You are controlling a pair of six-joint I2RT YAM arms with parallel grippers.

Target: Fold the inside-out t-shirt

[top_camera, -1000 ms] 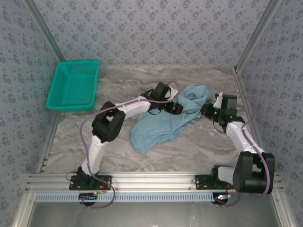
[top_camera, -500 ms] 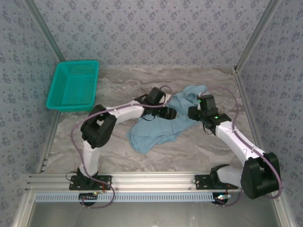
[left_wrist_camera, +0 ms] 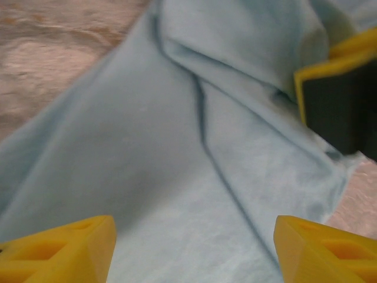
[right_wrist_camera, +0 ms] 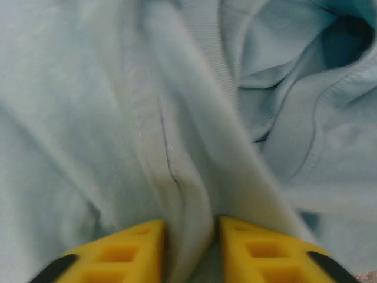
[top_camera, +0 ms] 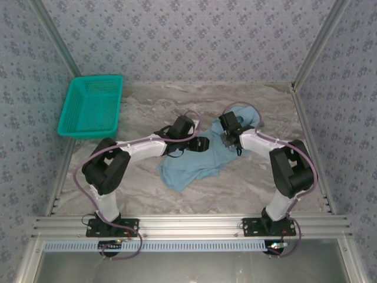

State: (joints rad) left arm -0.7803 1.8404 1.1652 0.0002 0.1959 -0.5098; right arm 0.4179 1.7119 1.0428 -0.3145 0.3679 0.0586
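Observation:
The light blue t-shirt [top_camera: 194, 162] lies crumpled in the middle of the marble table, with its upper part bunched toward the back right. My left gripper [top_camera: 203, 143] hovers over the shirt's middle. In the left wrist view its yellow fingertips stand wide apart, open [left_wrist_camera: 194, 253], above smooth cloth [left_wrist_camera: 165, 153]. A yellow-edged black finger [left_wrist_camera: 333, 97] of the right gripper shows at that view's right edge. My right gripper [top_camera: 231, 139] sits on the shirt's upper part, closing [right_wrist_camera: 188, 253] on a raised fold of the t-shirt [right_wrist_camera: 88, 118]. A ribbed hem runs just beyond it.
A teal mesh basket [top_camera: 91, 106] stands at the back left, apart from the shirt. Patterned walls close in the back and both sides. An aluminium rail [top_camera: 188, 224] runs along the near edge. Bare marble [top_camera: 253, 183] lies in front of the shirt.
The right arm has swung left from the table's right side onto the shirt's upper part. The left gripper has drawn back leftward. The shirt's top right lies about as it did before.

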